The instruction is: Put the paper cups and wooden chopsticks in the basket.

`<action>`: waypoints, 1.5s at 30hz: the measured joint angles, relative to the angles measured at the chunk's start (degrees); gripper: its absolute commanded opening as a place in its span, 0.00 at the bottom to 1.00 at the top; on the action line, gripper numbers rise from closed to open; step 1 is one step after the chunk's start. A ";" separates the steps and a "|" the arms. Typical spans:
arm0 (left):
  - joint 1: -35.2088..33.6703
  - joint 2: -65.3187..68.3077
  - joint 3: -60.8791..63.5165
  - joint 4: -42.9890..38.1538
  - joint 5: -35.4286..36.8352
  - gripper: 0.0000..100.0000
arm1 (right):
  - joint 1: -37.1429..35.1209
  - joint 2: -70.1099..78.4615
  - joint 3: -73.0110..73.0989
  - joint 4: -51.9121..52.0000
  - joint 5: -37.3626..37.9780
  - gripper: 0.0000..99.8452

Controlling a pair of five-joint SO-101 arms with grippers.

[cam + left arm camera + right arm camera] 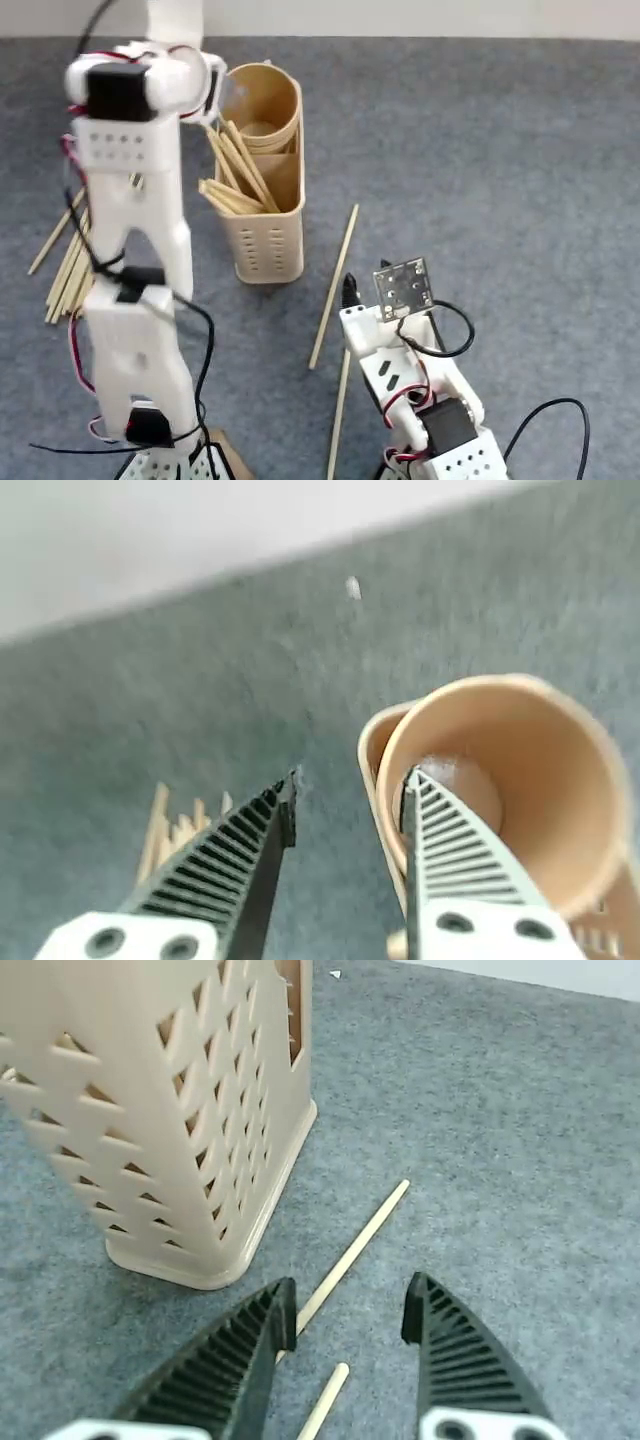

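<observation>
High view coverage is dominated by the grey surface (500,150), on which two arms are mounted side by side. The left arm (135,250) is stretched out to the far end of the basket (262,235), which is stood upright between the arms, presumably so that both can reach it from above. A paper cup (520,780) is seated mouth-up in the basket's far end, and a bundle of chopsticks (235,170) is leaned inside the nearer part. The left end effector (350,780) is held with its jaws spread and nothing gripped. One finger (445,860) is seen against the cup's interior, right at the rim, while the other is placed outside it, a pose judged to suit handling the cup by its wall. The right end effector (350,1288) is likewise parted and empty, low beside the basket's perforated wall. A loose chopstick (355,1245) is seen on the surface just ahead of its jaws, and the end of a second chopstick (325,1400) is seen under the gap. A pile of chopsticks (65,265) is seen on the surface at the left arm's outer side, so the task is judged unfinished.
</observation>
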 measured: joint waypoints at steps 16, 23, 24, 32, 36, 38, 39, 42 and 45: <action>-10.64 -46.68 36.22 0.88 2.73 0.20 | 3.87 0.00 0.00 0.00 0.00 0.18; -10.64 -68.66 93.45 -15.65 -0.62 0.20 | 4.92 0.00 0.00 1.85 0.09 0.18; -10.73 -69.63 101.10 -19.78 -0.26 0.20 | 4.84 0.00 0.00 3.16 0.09 0.18; -11.87 -71.21 126.33 -36.57 3.34 0.20 | -1.49 0.00 -0.18 14.42 0.09 0.18; -13.27 -71.21 131.25 -42.73 3.34 0.20 | -1.67 0.35 -0.79 15.65 0.09 0.18; -13.27 -71.21 133.01 -44.84 3.34 0.20 | -2.11 2.73 -0.79 15.82 0.09 0.18; -13.27 -71.21 133.36 -45.27 3.34 0.20 | -2.20 5.01 -0.79 15.82 0.09 0.18; -13.27 -71.21 133.71 -45.89 3.34 0.20 | -2.29 15.21 -0.88 14.51 0.09 0.18; -13.27 -71.21 133.71 -45.98 3.34 0.20 | -2.37 27.25 -3.34 11.52 0.09 0.18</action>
